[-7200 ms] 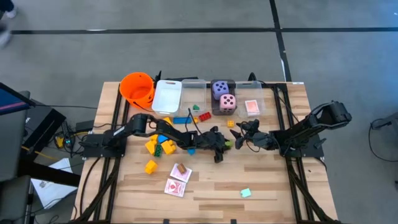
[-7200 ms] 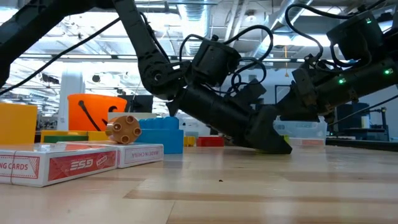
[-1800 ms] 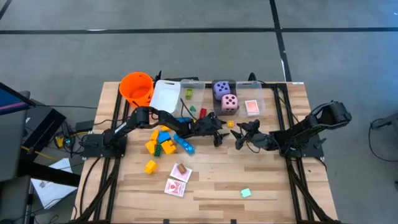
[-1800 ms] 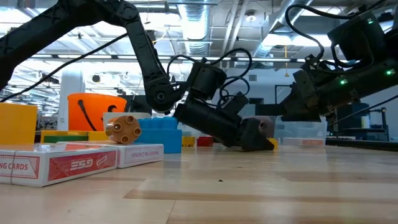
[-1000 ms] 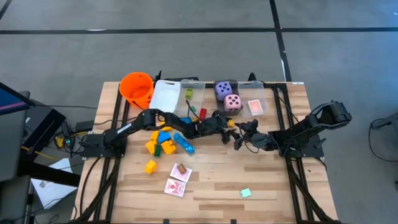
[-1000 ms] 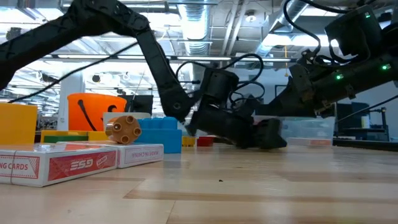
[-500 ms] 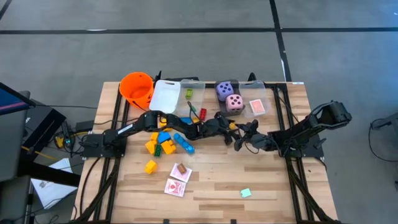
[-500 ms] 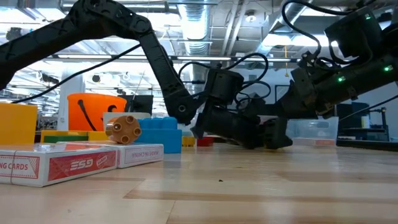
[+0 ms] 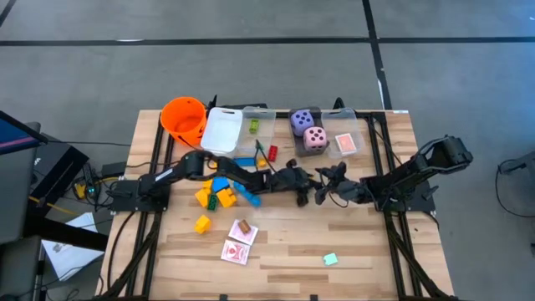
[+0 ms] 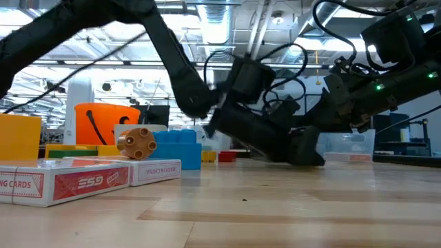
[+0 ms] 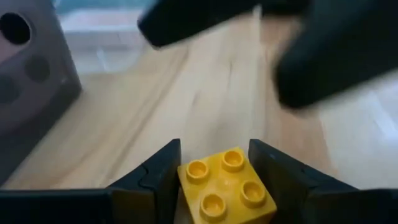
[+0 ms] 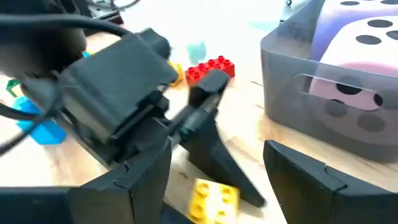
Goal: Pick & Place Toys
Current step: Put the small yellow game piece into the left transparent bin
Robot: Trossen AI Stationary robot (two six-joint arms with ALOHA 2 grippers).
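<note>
At centre frame, the left hand [image 11: 214, 177] grips a small yellow studded plastic block [image 11: 226, 185] low over the wooden bench [image 9: 368, 242]. The right hand [image 12: 214, 186] waits open, close beside. A clean lift should clear it before carrying the block toward the clear plastic bins [image 9: 261, 125].

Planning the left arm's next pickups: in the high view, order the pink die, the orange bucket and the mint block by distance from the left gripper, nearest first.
From the left gripper, at table centre:
1. Pink die, in the bin just behind it.
2. Mint block, alone near the front edge.
3. Orange bucket, at the far-left back corner.
</note>
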